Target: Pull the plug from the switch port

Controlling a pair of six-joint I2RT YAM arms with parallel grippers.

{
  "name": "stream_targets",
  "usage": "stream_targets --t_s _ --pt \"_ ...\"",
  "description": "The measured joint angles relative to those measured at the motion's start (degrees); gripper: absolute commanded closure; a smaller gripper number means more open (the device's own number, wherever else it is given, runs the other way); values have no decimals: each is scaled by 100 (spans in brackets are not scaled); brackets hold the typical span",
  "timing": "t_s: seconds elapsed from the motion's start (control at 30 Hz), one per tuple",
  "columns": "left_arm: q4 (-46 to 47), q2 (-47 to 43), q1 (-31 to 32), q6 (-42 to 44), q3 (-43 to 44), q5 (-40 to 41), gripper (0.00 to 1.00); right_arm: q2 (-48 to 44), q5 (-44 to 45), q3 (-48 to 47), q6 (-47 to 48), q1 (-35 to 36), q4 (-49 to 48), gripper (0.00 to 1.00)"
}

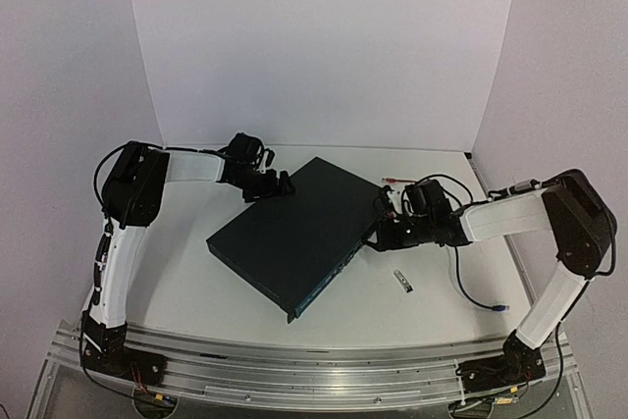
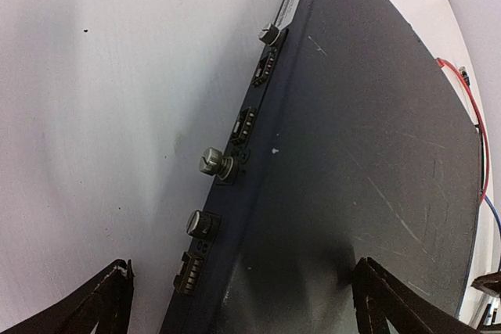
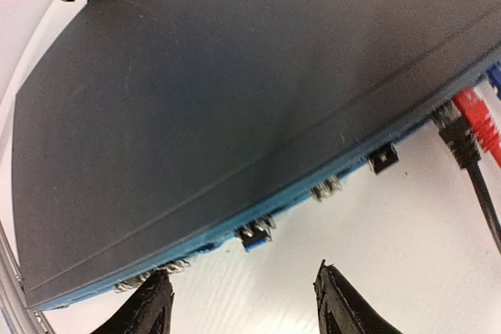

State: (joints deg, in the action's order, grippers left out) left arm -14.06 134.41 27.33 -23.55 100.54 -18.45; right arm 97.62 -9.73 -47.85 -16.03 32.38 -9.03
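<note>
The switch (image 1: 294, 237) is a flat dark blue-black box lying at an angle mid-table. My right gripper (image 1: 376, 231) is open just off its right, port-side edge. In the right wrist view the blue-tinged port face (image 3: 196, 242) shows several small stubs sticking out, one with a blue tip (image 3: 254, 234) straight ahead of the open right gripper (image 3: 244, 303), which touches nothing. A black plug (image 3: 460, 140) and a red plug (image 3: 477, 113) sit at the face's right end. My left gripper (image 1: 285, 186) is open, straddling the switch's far-left edge (image 2: 246, 303).
A small grey connector (image 1: 402, 282) lies loose on the table near the switch. A cable with a blue end (image 1: 500, 309) trails by the right arm. A red cable (image 1: 397, 179) lies behind the switch. Knobs and sockets (image 2: 211, 162) line the switch's back edge.
</note>
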Motion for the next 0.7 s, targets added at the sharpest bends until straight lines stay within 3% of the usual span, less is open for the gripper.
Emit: stream_targets --t_s 0.37,0.7 --pt "46 -9 0 15 -19 -11 3 297 -211 -865 1366 -22 1326 51" --pt "50 -9 0 15 -16 -13 3 724 -207 -1182 2287 -22 1729 62"
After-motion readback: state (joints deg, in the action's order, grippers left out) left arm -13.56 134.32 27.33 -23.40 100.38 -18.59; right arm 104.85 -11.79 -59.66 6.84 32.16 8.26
